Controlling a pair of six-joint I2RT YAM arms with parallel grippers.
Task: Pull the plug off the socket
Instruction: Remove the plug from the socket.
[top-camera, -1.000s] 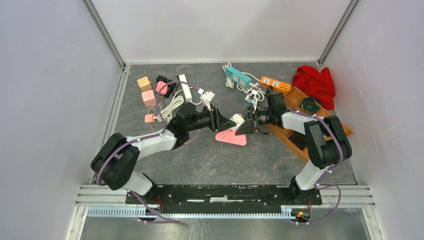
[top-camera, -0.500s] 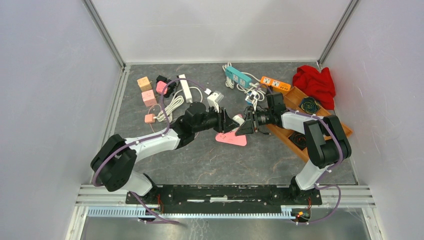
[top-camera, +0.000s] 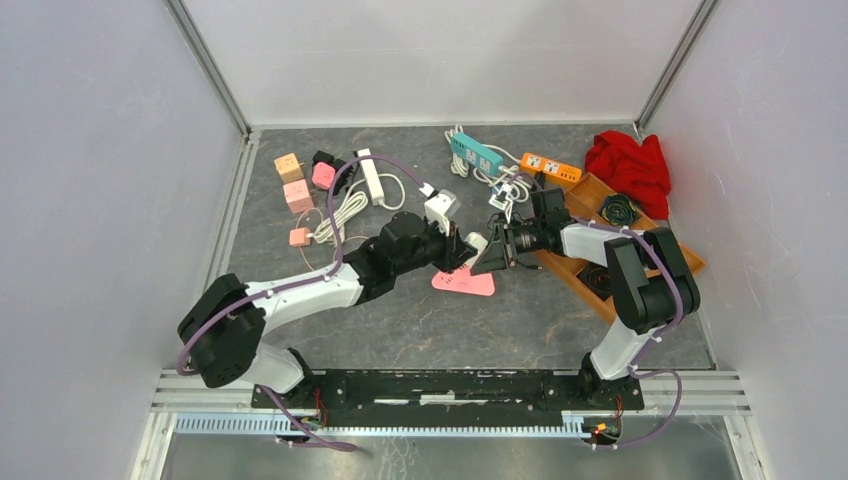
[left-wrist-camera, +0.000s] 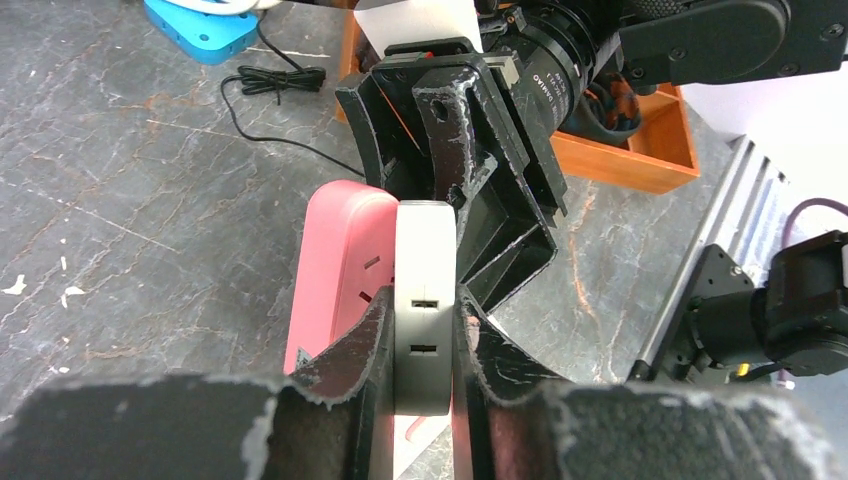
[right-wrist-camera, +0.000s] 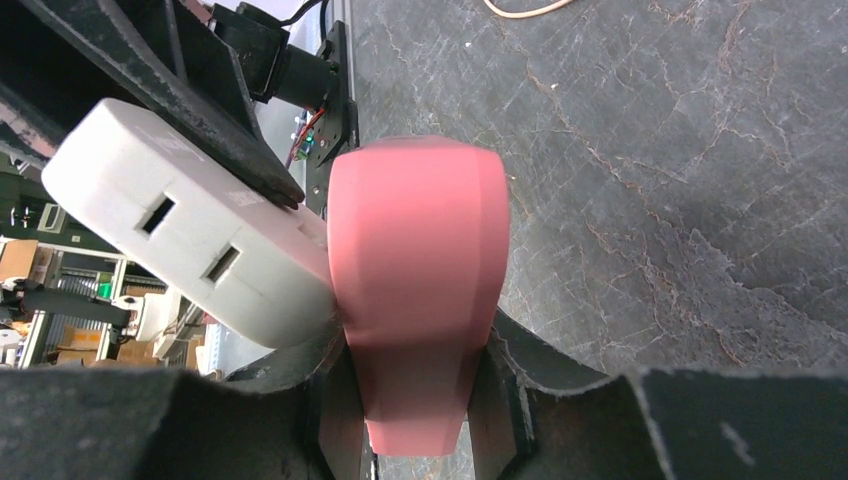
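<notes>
On the dark table (top-camera: 400, 320) the two arms meet nose to nose, and between them is one pink socket block (right-wrist-camera: 420, 250) with one white plug (left-wrist-camera: 425, 260) against its face, long sides alongside each other, the plug looking slightly tilted. The right gripper (right-wrist-camera: 412, 375) is clamped on the socket and the left gripper (left-wrist-camera: 421, 318) is squeezed tight on the plug. So the plug sits on the left arm's side, and I'd say it must come straight off the face toward that arm.
</notes>
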